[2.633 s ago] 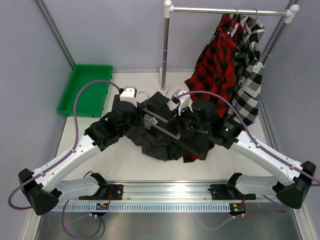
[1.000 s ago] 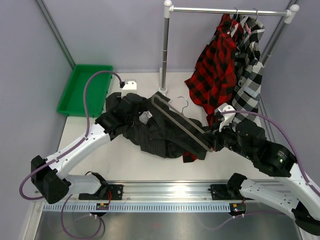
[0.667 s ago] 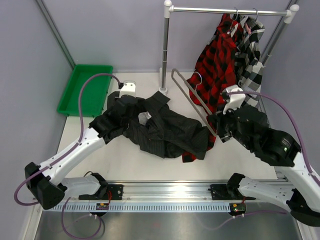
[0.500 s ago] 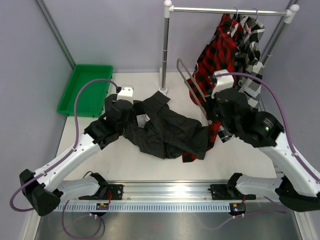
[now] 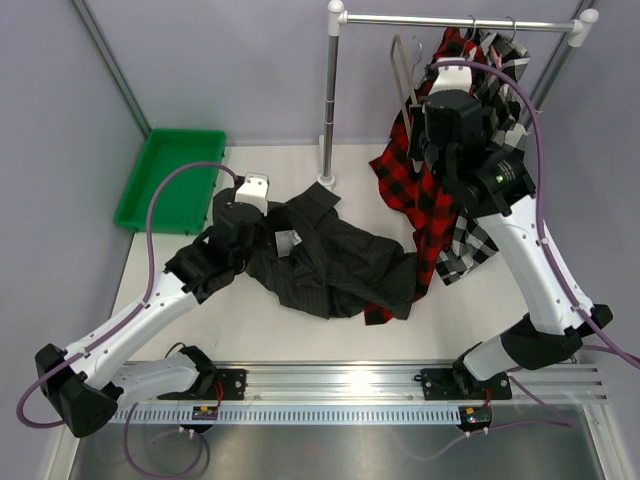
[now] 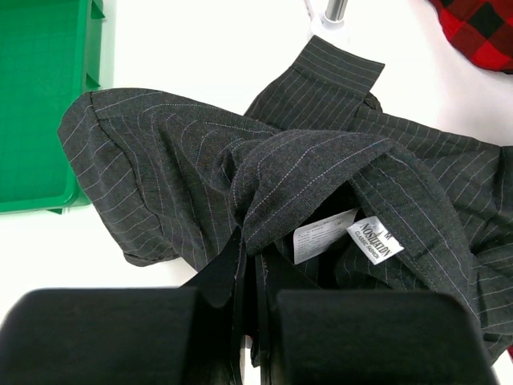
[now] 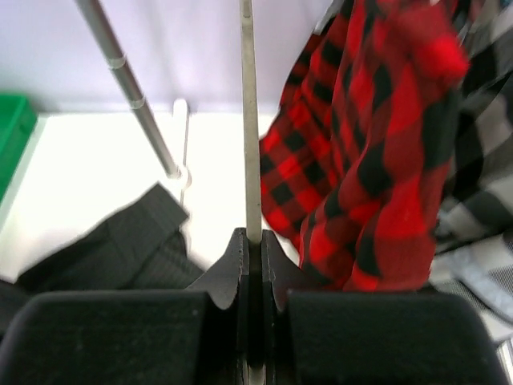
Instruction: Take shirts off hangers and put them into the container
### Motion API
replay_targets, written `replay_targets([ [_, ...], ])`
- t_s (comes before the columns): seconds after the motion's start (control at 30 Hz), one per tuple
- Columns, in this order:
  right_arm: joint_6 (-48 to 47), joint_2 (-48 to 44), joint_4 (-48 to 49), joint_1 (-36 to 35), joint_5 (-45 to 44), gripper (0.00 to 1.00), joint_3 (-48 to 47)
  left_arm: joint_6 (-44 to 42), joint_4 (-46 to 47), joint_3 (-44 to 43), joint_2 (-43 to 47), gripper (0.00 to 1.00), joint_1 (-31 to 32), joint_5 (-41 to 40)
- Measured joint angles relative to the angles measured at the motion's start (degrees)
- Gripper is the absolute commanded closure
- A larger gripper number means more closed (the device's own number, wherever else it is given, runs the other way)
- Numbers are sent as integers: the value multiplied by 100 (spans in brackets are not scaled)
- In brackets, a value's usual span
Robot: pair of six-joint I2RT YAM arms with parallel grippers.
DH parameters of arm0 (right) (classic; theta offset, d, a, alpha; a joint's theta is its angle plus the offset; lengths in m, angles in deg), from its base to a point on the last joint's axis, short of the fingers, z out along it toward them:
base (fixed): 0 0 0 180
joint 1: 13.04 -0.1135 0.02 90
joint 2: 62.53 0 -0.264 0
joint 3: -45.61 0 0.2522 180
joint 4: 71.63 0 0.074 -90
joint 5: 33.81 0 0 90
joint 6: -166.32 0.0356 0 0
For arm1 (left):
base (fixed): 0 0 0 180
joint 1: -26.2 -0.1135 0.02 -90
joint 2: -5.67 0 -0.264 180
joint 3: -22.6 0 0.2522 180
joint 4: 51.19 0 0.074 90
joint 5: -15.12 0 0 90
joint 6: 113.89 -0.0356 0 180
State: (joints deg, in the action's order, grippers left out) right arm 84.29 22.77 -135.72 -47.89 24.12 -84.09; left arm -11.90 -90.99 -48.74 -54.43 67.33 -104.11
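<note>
— Where's the dark charcoal pinstriped shirt [image 5: 320,265]?
— Crumpled mid-frame, right of the bright green plastic tray [image 5: 170,180]. It looks limp and light; the left gripper [image 6: 255,265] pinches a fold near its label. Upper right, the right gripper [image 7: 254,241] clamps the thin grey hanger [image 7: 248,120].

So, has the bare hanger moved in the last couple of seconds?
Yes. The right gripper has carried the hanger up and back, off the dark shirt, to just under the rail.

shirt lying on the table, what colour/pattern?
The charcoal shirt is dark grey with thin pale pinstripes; the left wrist view shows it best.
</note>
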Motion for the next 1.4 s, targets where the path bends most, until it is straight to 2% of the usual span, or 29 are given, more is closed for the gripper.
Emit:
replay_targets([
  [0.37,-470,1161,632,726,227,100,-1351,28,-9,0,-22,100,0,153],
  [0.6,-520,1847,944,968,514,100,-1412,72,-31,0,-52,100,0,258],
  [0.77,-494,1991,1147,1023,629,98,-1351,96,-55,0,-116,100,0,313],
  [0.83,-450,1934,1252,1023,667,88,-1209,107,-68,0,-116,100,0,343],
  [0.87,-417,1895,1307,1023,682,72,-1113,111,-68,-2,-116,100,-2,361],
  [0.97,-319,1617,1425,1027,828,50,-573,116,-70,0,-116,100,0,439],
  [1.0,-289,1499,1443,1032,898,36,-369,118,-70,0,-118,99,-2,472],
  [1.1,-221,1115,1453,1036,1073,15,157,142,-63,-2,-160,97,0,586],
  [1.2,-168,605,1467,1038,1259,6,614,155,-66,-2,-254,96,-2,789],
  [1.4,-2,-1091,1628,1047,1766,3,1812,203,-31,-2,-407,95,0,1255],
])
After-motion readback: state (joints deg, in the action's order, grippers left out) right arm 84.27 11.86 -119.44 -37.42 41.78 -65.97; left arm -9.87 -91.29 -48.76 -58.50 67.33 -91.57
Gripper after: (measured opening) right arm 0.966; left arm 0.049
